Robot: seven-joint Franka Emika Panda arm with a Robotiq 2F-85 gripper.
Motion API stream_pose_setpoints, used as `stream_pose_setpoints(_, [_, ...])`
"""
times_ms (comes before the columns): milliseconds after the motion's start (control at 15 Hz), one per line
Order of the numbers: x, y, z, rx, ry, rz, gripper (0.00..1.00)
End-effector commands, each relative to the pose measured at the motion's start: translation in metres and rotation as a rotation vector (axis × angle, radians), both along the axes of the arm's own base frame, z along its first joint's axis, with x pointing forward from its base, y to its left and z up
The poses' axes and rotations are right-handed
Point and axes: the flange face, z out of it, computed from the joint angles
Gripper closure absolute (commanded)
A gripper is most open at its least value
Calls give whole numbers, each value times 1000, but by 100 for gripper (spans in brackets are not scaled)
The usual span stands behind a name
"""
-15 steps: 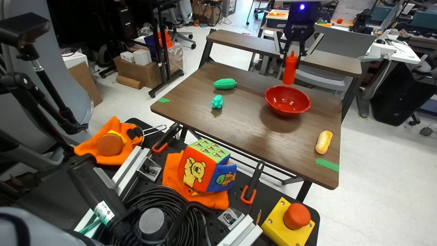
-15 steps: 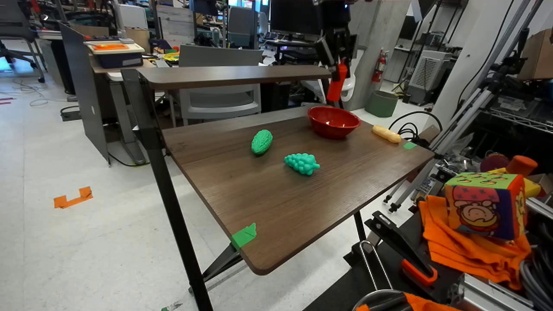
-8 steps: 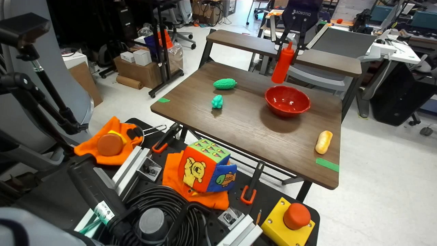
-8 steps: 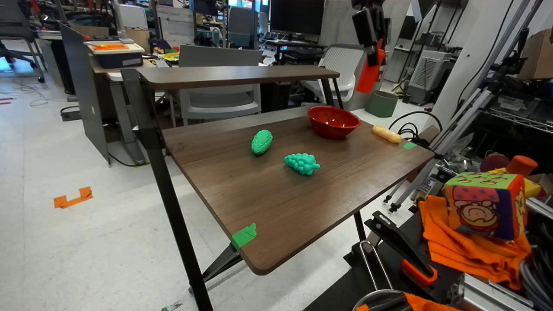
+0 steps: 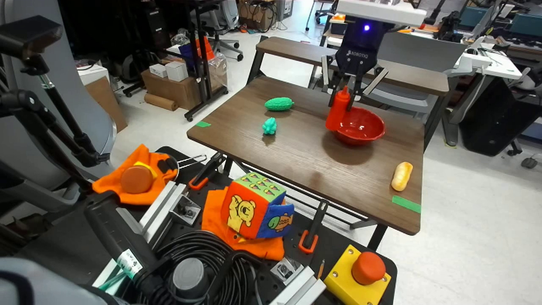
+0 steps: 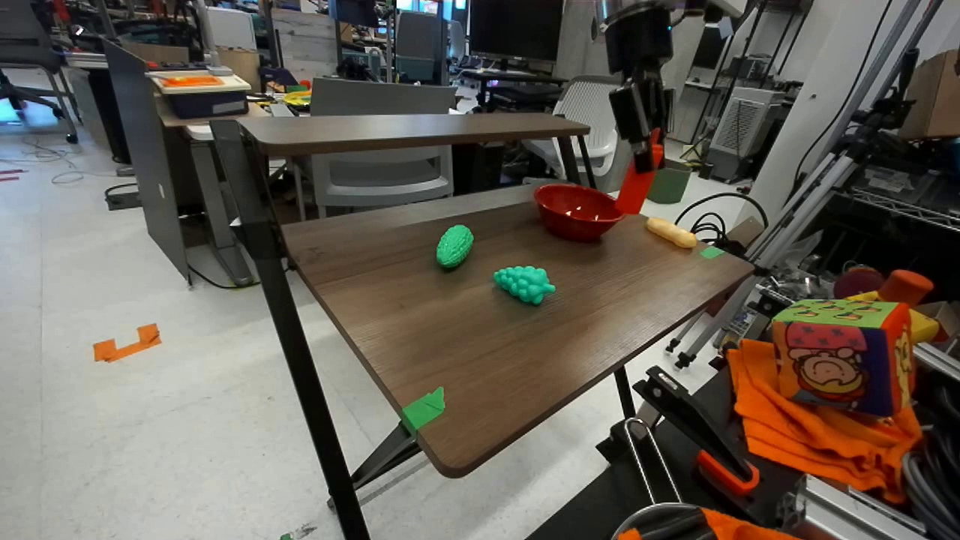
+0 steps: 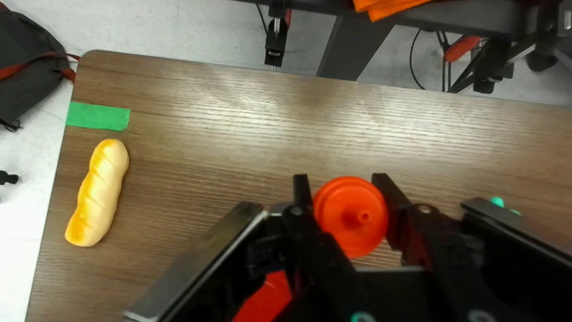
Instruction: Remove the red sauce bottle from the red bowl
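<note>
Red plastic, the tilted sauce bottle (image 5: 336, 113) was clasped in the Robotiq gripper (image 5: 341, 103) in an exterior view, covering part of the glossy bowl (image 5: 365, 127). In an exterior view, a fingertip (image 6: 643, 157) hid some of the bottle, which was outside the bowl; whether they touched was unclear. The toy grape cluster (image 6: 525, 283) showed whole there; in the wrist view only teal specks of it appeared, the gripper hid most of the bowl, and the nozzle cap (image 7: 351, 216) masked the bottle's body.
</note>
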Motion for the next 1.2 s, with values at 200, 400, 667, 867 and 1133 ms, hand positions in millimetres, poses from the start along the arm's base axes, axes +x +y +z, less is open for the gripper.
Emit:
stream_pose_setpoints(200, [6, 17, -60, -60, 1, -68, 87])
stream_pose_setpoints(400, [-1, 19, -78, -76, 29, -69, 87])
stream_pose_setpoints(667, [-2, 15, -90, -107, 12, -63, 87])
stream_pose_setpoints(867, [-2, 13, -94, -117, 10, -76, 87])
stream_pose_setpoints(1133, [-8, 14, -92, -124, 38, -98, 21])
